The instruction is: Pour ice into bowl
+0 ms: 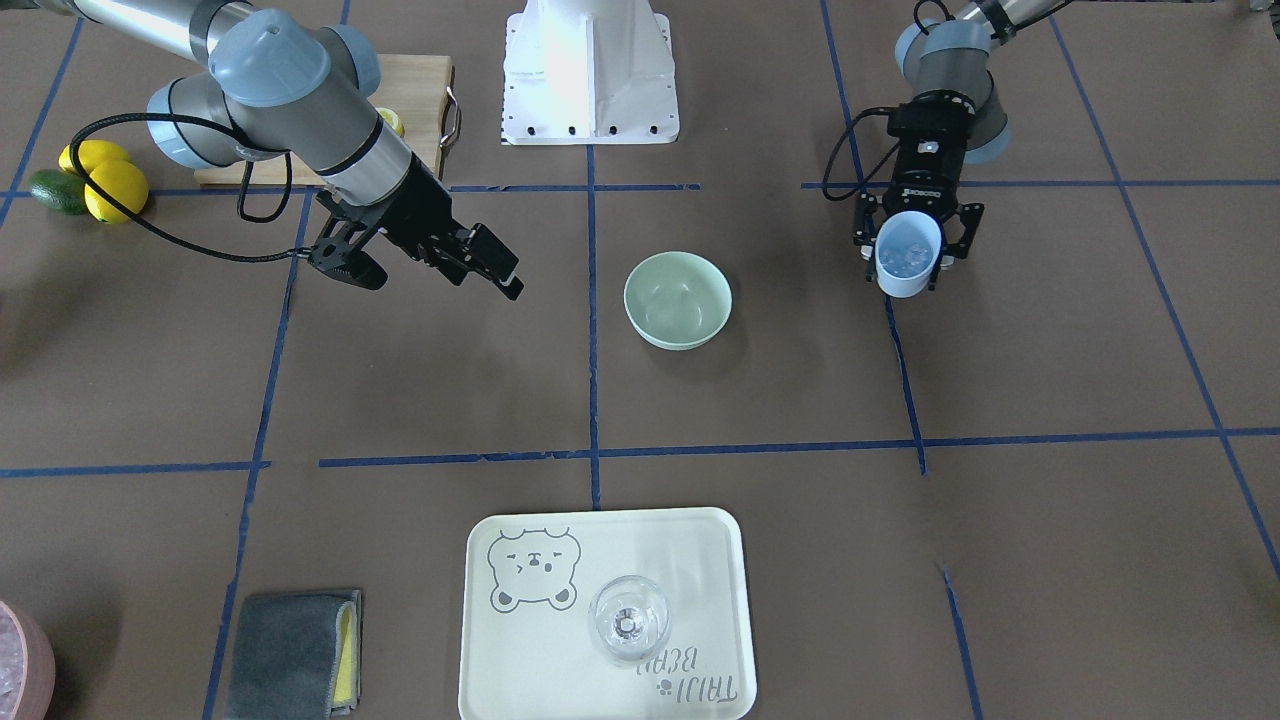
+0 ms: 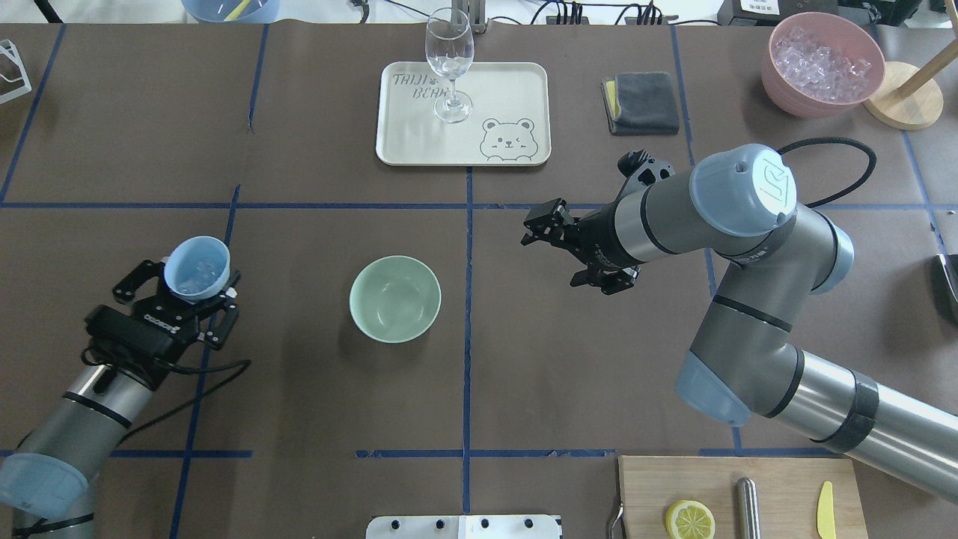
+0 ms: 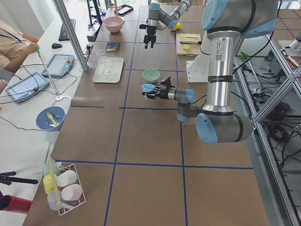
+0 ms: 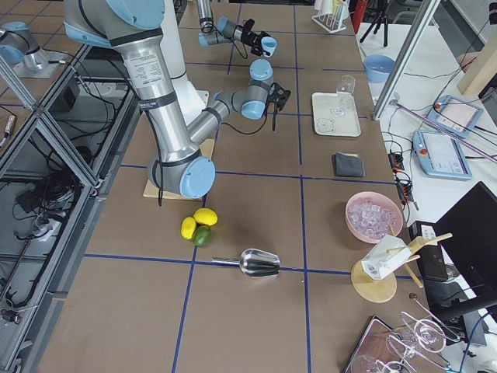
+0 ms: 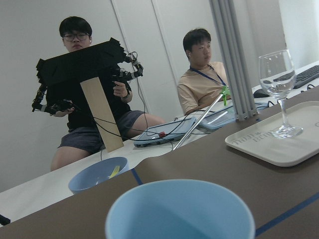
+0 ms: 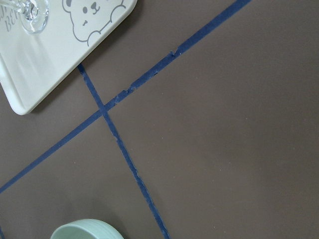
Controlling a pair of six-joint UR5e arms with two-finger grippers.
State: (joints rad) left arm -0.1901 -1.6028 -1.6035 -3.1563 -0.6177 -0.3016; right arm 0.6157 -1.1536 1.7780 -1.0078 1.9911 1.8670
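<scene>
The pale mint-green bowl [image 2: 395, 299] [image 1: 678, 300] stands empty near the table's middle; its rim [image 6: 84, 230] shows at the bottom of the right wrist view. My left gripper [image 2: 193, 288] [image 1: 908, 262] is shut on an upright light blue cup [image 2: 196, 268] [image 1: 908, 255] with small clear ice [image 2: 191, 274] cubes inside, held above the table to the bowl's left in the overhead view. The cup's rim [image 5: 179, 214] fills the bottom of the left wrist view. My right gripper [image 2: 590, 195] [image 1: 420, 268] hangs open and empty on the bowl's other side.
A cream tray [image 2: 516, 105] with a wine glass [image 2: 449, 67] lies beyond the bowl. A grey cloth [image 2: 640, 103] and a pink bowl of crushed ice [image 2: 823, 64] sit far right. A cutting board [image 2: 737, 498] with a lemon half lies near the base. Two people sit past the far edge.
</scene>
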